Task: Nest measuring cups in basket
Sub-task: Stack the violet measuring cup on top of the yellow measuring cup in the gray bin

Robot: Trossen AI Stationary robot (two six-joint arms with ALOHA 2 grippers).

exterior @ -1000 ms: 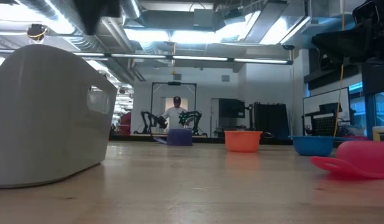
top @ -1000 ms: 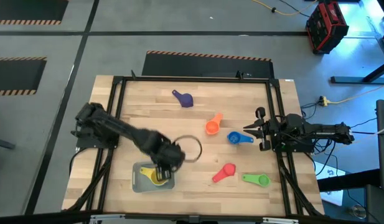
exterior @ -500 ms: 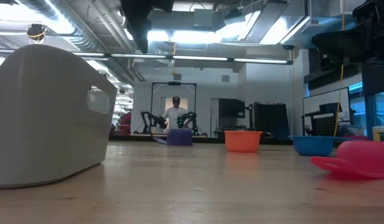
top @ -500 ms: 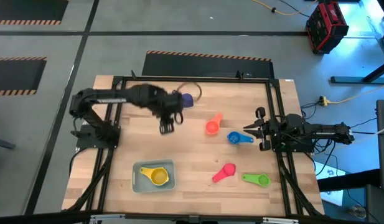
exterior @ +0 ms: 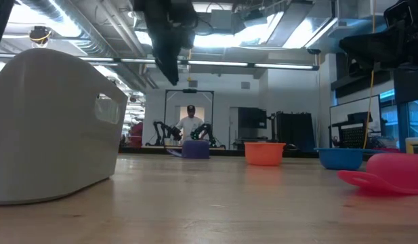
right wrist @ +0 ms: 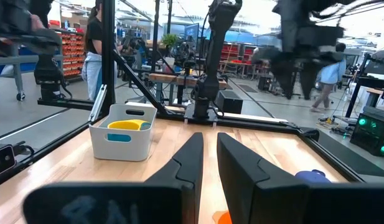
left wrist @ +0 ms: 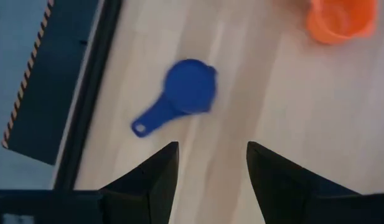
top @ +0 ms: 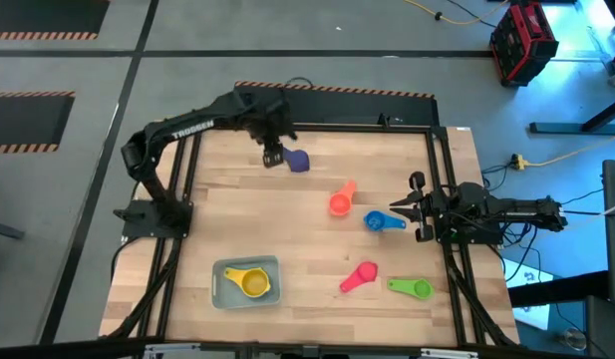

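The left gripper hangs over the table's far edge, at about twelve o'clock from the table's middle, its jaws standing apart and holding nothing. Just beside it, toward three o'clock, the purple measuring cup lies on the wood; the left wrist view shows this cup ahead of the two parted fingers, not touching them. The basket sits near the table's front edge at about seven o'clock, with the yellow measuring cup lying in it. The orange measuring cup rests a little toward two o'clock from the middle, and the blue measuring cup lies just beside it toward four o'clock. The pink measuring cup and the green measuring cup lie near the front at about five o'clock, close together but apart. The right gripper waits at three o'clock, near the blue cup, its fingers nearly together and gripping nothing.
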